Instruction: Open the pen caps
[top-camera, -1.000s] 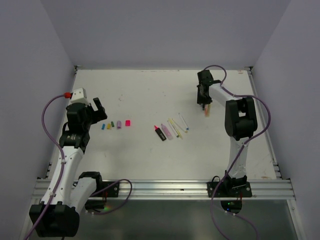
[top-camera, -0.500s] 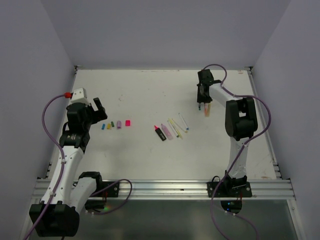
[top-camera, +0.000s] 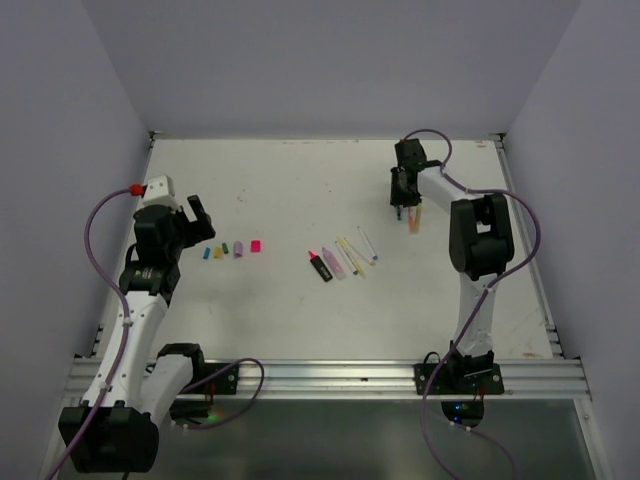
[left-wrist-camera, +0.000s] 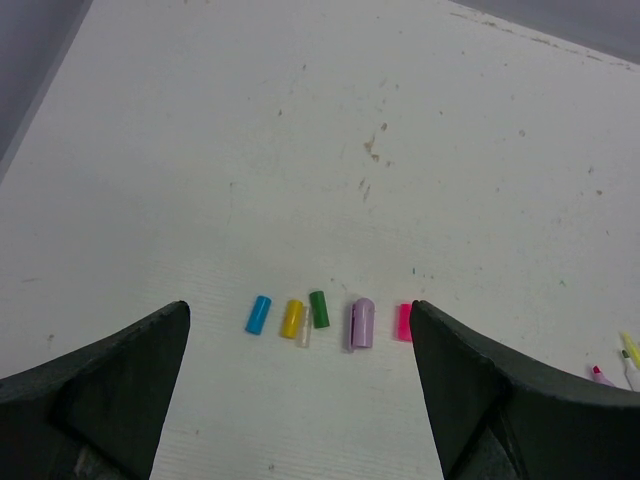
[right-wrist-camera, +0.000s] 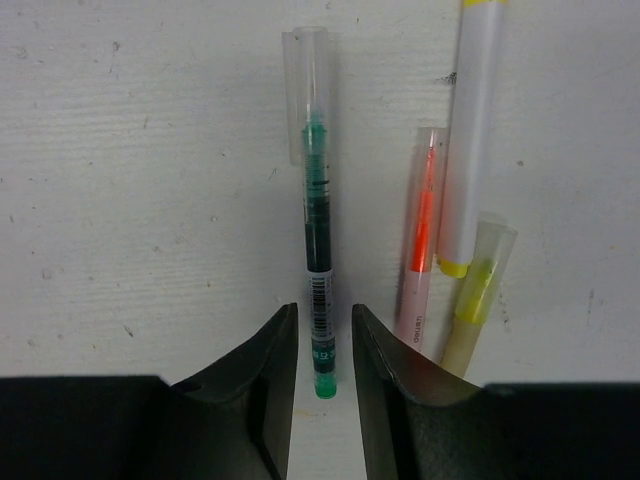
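**Pen caps, loose.** A row of six lies on the white table (left-wrist-camera: 300, 120): blue cap (left-wrist-camera: 258, 314), yellow cap (left-wrist-camera: 291, 318), a small clear cap (left-wrist-camera: 304, 329) touching the yellow one, green cap (left-wrist-camera: 319, 309), lilac cap (left-wrist-camera: 361, 323) and pink cap (left-wrist-camera: 404, 322). The row is ahead of the left pincer (top-camera: 193, 222) and in line with the gap between its fingers, with nothing touching. The left pincer's jaws are spread wide and hold nothing.

**Pen cap, fitted.** A long clear cap (right-wrist-camera: 307, 90) sits on the green pen (right-wrist-camera: 319, 240), at the end farthest from the right pincer (right-wrist-camera: 323, 345). The pen's tail end lies between that pincer's fingers (right-wrist-camera: 262, 385). The jaws are parted only narrowly, with a sliver of table showing on each side of the barrel, so there is no firm hold.

**Pens beside it.** To one side of the same pincer are an orange pen (right-wrist-camera: 424, 230), a white highlighter (right-wrist-camera: 470, 130) and a yellow-tipped pen (right-wrist-camera: 476, 300), close together.

**Pens, other.** A cluster of pens (top-camera: 336, 263) lies between the two pincers, well apart from both.
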